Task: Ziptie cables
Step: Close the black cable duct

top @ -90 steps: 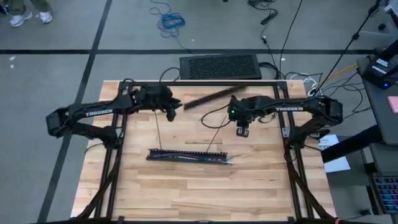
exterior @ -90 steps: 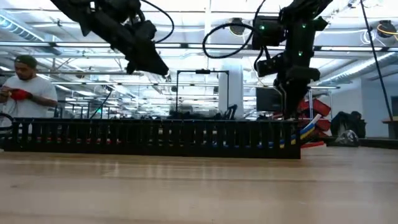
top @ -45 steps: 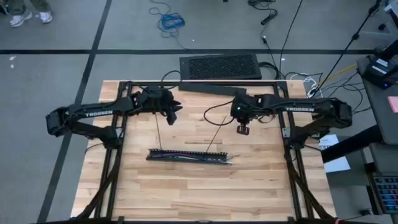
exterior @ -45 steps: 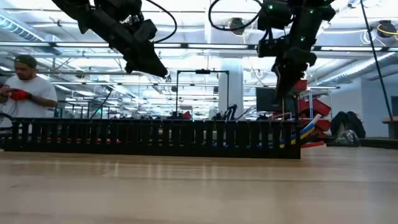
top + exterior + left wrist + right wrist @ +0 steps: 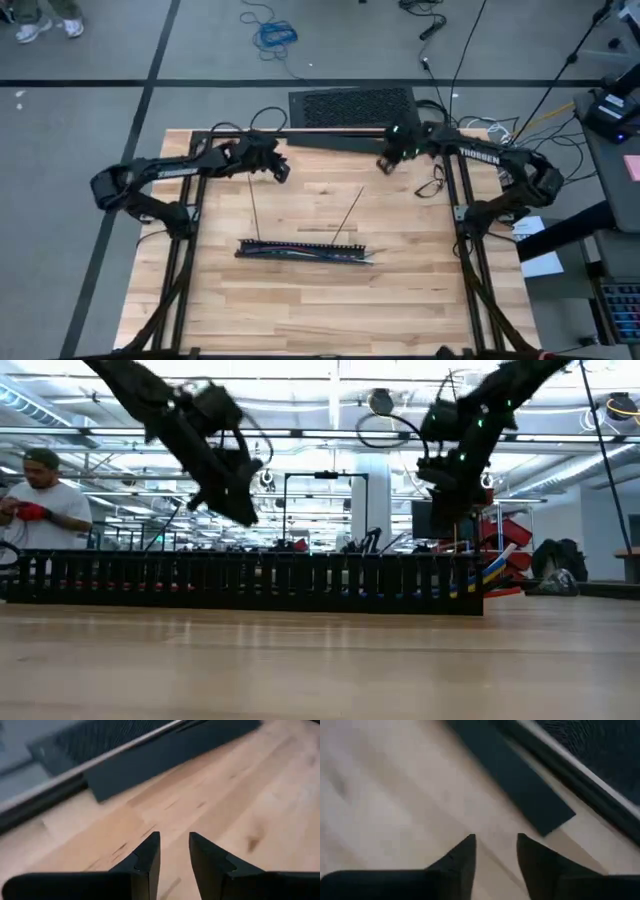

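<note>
The cables (image 5: 305,252), a bundle of thin multicoloured wires, lie in a long black slotted channel (image 5: 250,580) at the table's middle. Their coloured ends (image 5: 495,575) stick out of the channel's right end. Two thin dark zipties (image 5: 252,210) (image 5: 350,213) stick up from the bundle and slant toward the far edge. My left gripper (image 5: 281,170) (image 5: 174,836) hovers open above the far left of the table, nothing between its fingers. My right gripper (image 5: 385,163) (image 5: 496,837) hovers open near the far edge, also with nothing in it.
A long flat black bar (image 5: 340,138) lies along the table's far edge, showing in both wrist views (image 5: 175,750) (image 5: 520,780). A black perforated panel (image 5: 352,105) lies beyond it. A person (image 5: 40,500) stands behind the table at the left.
My right gripper has gone up and back toward the table's far edge, away from the right ziptie. My left gripper has shifted a little toward the far edge. The long black bar, slanted over the table a second ago, now lies along the far edge.
</note>
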